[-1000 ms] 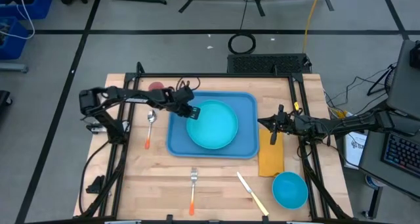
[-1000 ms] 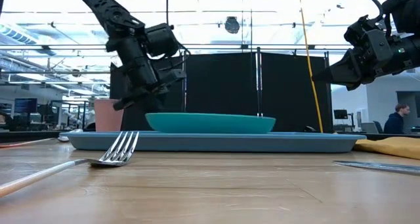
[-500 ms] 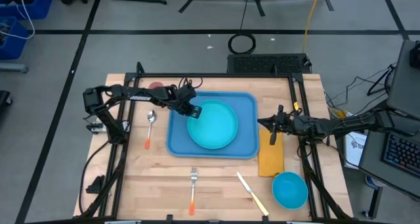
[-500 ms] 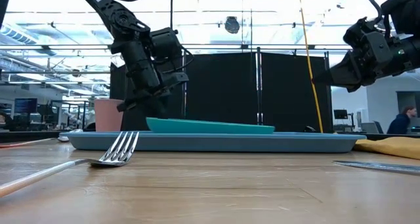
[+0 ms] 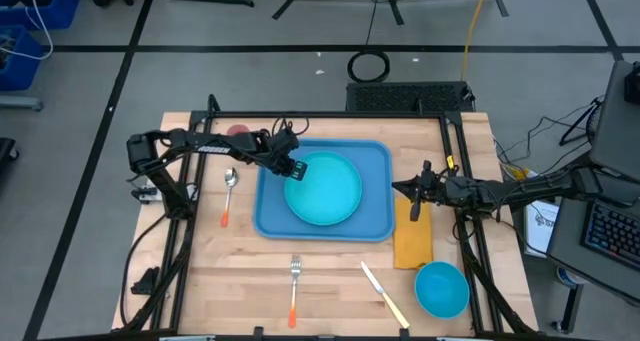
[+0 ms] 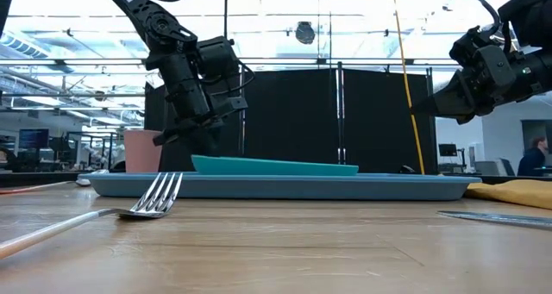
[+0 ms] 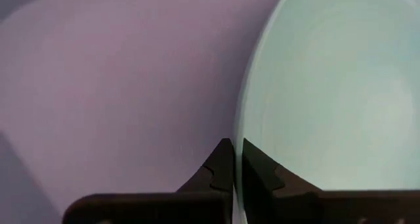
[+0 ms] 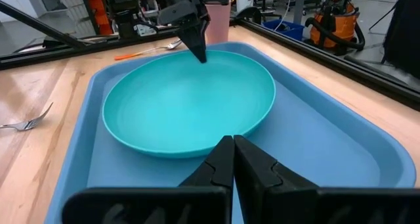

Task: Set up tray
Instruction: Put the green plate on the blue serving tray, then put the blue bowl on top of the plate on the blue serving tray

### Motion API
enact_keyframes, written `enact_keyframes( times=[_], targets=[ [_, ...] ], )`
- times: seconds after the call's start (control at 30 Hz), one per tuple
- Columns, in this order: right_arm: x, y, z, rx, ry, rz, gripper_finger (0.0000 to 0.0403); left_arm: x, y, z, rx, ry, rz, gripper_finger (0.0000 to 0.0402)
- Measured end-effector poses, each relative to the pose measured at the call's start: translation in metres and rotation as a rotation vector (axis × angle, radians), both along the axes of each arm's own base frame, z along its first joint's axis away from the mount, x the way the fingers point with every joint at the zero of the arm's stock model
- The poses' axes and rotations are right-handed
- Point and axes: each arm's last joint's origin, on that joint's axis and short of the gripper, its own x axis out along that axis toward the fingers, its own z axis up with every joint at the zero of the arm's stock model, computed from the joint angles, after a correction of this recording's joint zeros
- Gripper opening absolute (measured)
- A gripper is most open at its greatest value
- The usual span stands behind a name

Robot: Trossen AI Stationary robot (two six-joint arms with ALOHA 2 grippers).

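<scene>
The tray (image 5: 378, 216) lies on the wooden table (image 5: 330, 276) between the two grippers, a round teal plate (image 5: 324, 189) resting in it; the left gripper (image 5: 291, 169) has its jaws pinched together on the plate's rim, tray floor just beside them. The right gripper (image 5: 415, 205), jaws fully closed and holding nothing, hangs above a yellow cloth (image 5: 412, 243), the tray's edge near its tips.

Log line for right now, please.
left gripper: shut on plate rim | plate: in tray | right gripper: shut, above napkin, idle
</scene>
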Motion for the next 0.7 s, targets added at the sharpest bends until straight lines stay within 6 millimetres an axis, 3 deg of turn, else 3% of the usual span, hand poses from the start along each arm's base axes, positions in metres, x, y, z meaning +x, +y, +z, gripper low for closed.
enact_keyframes(
  times=[0.7],
  targets=[
    [0.0001, 0.0000, 0.0002, 0.000, -0.001, 0.000, 0.0000, 0.0003, -0.0006, -0.0001, -0.006, -0.005, -0.011, 0.0103]
  ],
)
